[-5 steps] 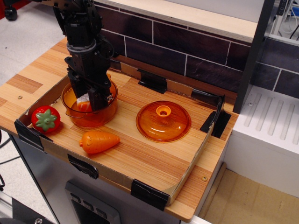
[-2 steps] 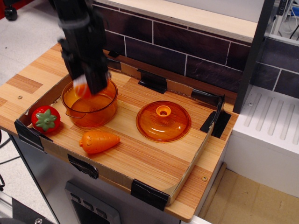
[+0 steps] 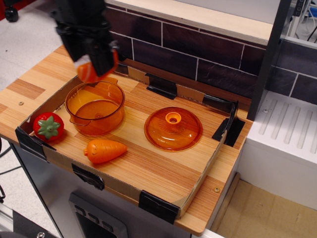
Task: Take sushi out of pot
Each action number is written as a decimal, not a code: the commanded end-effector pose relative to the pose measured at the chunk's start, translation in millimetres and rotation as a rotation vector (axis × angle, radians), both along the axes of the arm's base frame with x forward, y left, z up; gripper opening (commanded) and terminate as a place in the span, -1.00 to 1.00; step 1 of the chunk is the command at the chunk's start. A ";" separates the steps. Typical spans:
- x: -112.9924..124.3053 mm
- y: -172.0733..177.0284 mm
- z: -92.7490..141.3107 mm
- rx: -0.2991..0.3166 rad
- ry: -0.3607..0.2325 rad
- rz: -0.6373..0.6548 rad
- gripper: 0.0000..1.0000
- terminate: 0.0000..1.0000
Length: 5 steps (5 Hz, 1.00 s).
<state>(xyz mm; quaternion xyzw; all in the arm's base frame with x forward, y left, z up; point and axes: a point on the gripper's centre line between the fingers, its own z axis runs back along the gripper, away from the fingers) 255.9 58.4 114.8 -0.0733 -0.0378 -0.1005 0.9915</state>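
Clamped in the gripper [image 3: 94,67], the sushi [image 3: 88,72] is held above the pot [image 3: 95,108], apparently clear of its rim for moving aside.

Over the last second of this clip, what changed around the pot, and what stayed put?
The gripper, shut on the sushi, rose out of the pot: a second ago it was down inside with the sushi at the bottom; now the sushi hangs above the rim and the pot is empty. The pot, lid, carrot and strawberry have not moved.
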 end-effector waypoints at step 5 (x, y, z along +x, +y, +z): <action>-6.3 -114.8 -100.7 0.096 0.032 -0.219 -1.00 -1.00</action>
